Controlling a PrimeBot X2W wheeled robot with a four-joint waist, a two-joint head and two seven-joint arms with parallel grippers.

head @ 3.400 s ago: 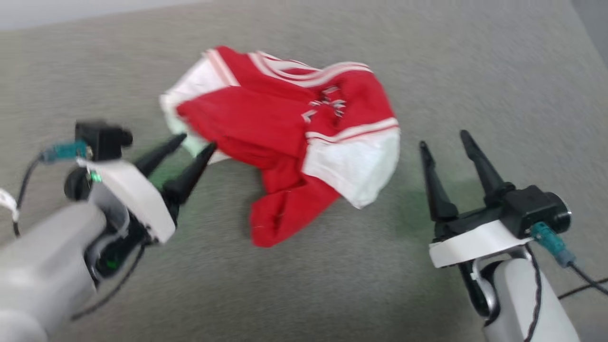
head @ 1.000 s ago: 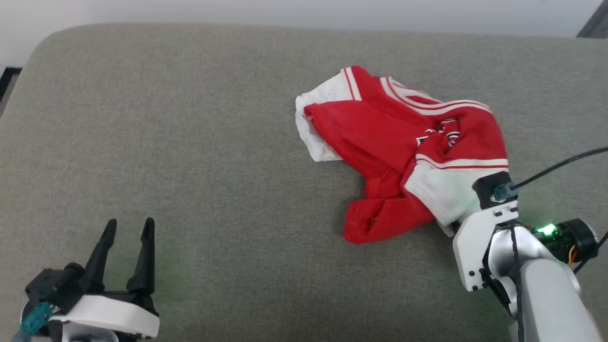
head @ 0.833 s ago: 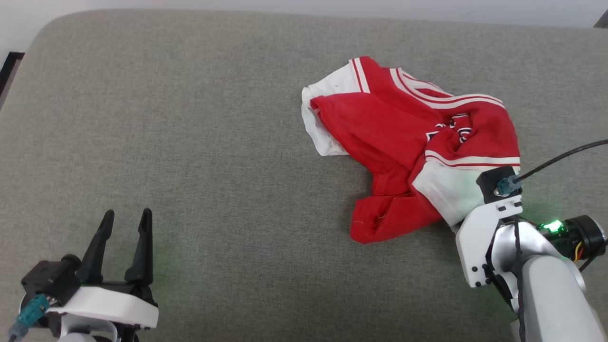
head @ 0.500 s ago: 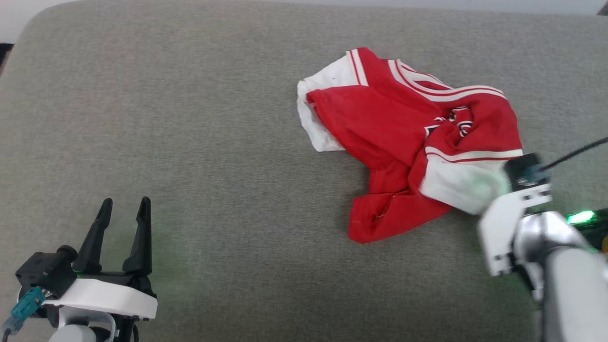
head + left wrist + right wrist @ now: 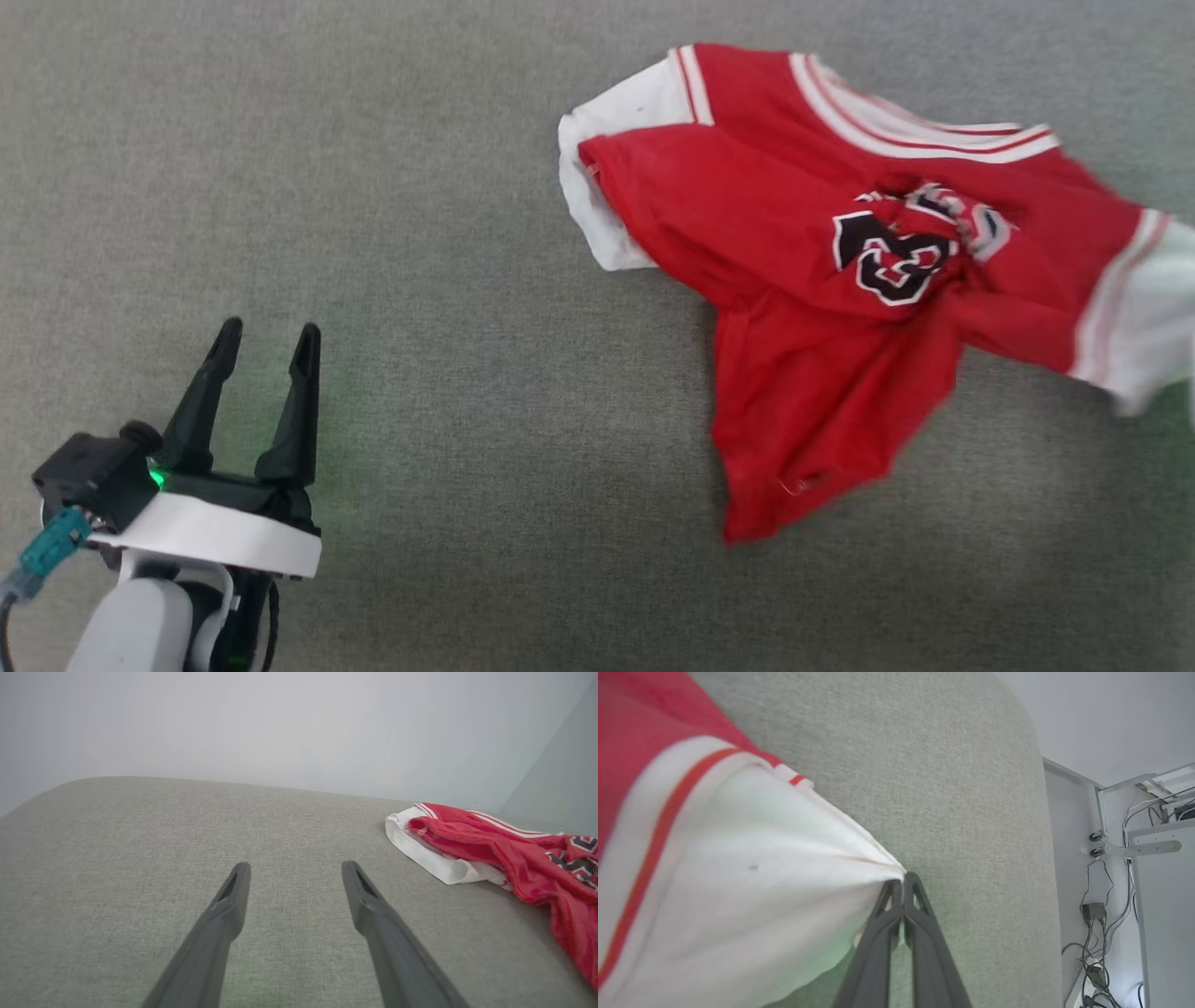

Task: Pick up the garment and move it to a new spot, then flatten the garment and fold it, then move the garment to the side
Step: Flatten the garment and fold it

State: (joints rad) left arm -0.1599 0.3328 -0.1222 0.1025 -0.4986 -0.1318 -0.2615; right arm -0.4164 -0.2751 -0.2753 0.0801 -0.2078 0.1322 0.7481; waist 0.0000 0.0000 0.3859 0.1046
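The garment (image 5: 803, 308) lies rumpled on the grey cushion (image 5: 448, 233) (number print facing up). The right hand (image 5: 903, 880) is pinched tight on the garment's white sleeve. The left hand (image 5: 268, 338), fingers spread and empty, hovers well left of the garment.

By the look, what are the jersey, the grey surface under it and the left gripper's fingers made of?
Jersey: thin synthetic-looking knit, matte; it drapes and bunches softly.
Grey surface: woven upholstery fabric, matte; flecked weave, rounded padded edge.
Left gripper fingers: dark, smooth, dull sheen; probably moulded plastic, can't confirm.
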